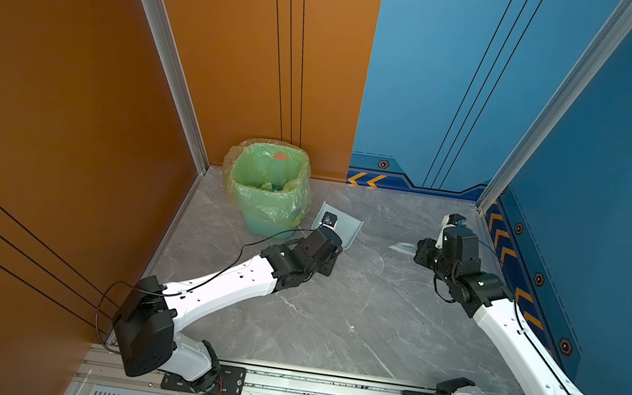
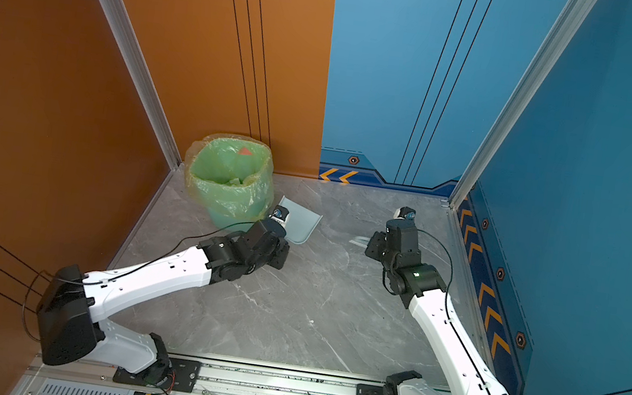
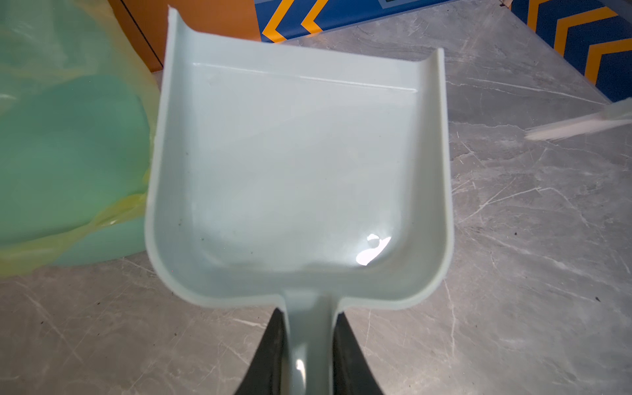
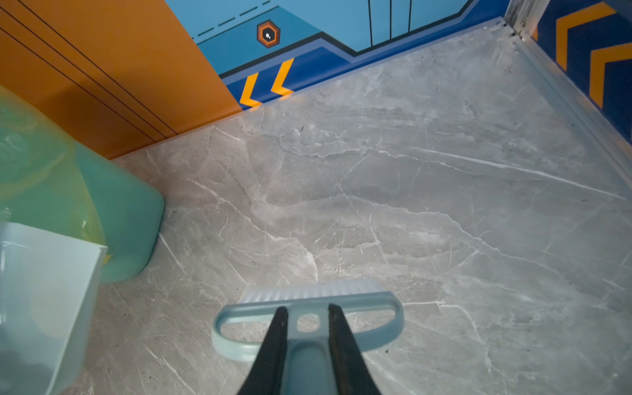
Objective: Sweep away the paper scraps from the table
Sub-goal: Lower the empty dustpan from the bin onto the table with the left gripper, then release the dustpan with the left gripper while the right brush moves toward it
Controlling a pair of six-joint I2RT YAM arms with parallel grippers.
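Left wrist view: the left gripper (image 3: 308,313) clamps the dustpan (image 3: 294,164) handle; right wrist view: the right gripper (image 4: 306,307) clamps the brush (image 4: 374,309) handle. Paper scraps (image 1: 270,187) lie inside the bag-lined bin (image 1: 262,212), far left on the table (image 1: 331,314).

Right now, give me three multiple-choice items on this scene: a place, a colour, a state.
1. The bin stands: A) in the table's far left corner B) mid-table C) at the near edge.
2. The dustpan is: A) red B) pale grey-blue C) black.
3. The right pincer is: A) open B) out of view C) shut on the brush.
1 A: both top views show it by the walls' corner. 2 B: the left wrist view shows it. 3 C: it clamps the brush handle.
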